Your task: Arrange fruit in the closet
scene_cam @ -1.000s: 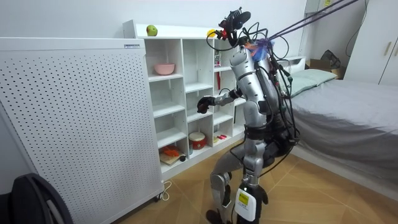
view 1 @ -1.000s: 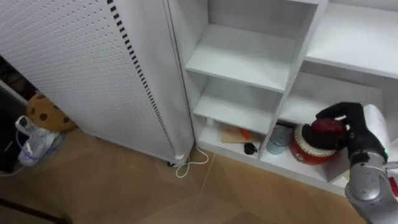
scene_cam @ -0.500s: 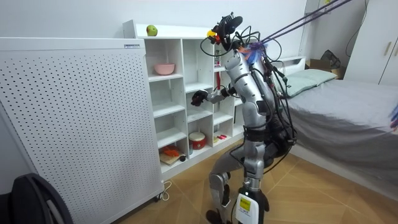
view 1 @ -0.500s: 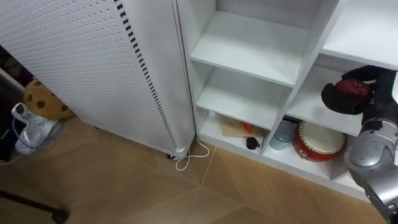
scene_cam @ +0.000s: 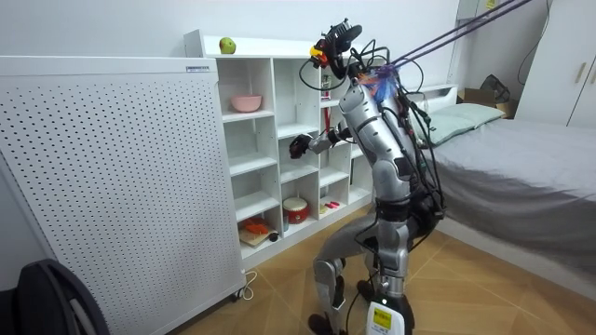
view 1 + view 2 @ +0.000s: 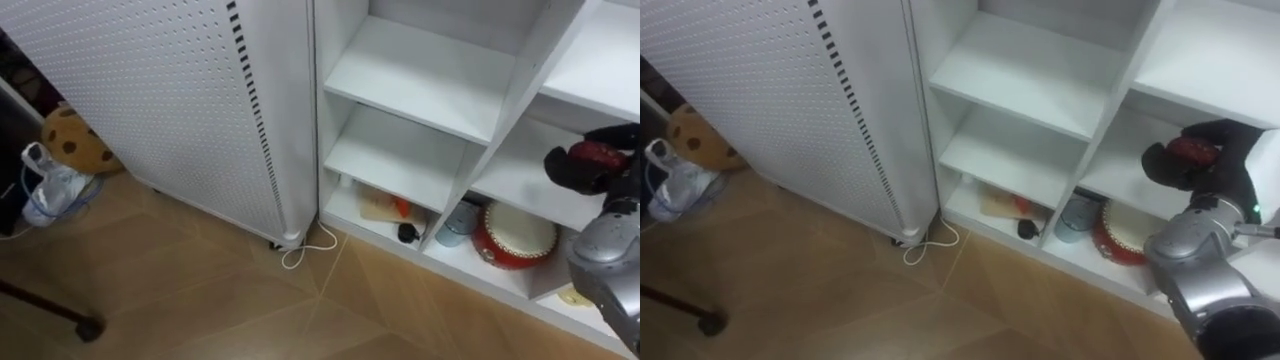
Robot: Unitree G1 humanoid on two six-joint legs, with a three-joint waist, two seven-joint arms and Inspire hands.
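Red fruit (image 6: 1192,150) clasped in the right hand (image 6: 1230,166) — close before the white closet (image 6: 1040,70).

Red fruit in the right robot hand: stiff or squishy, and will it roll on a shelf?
Probably firm: the red fruit looks round and undented inside the curled right robot hand. Likely light, as one hand holds it up. Being round, it may roll on the flat white shelf unless set down gently.
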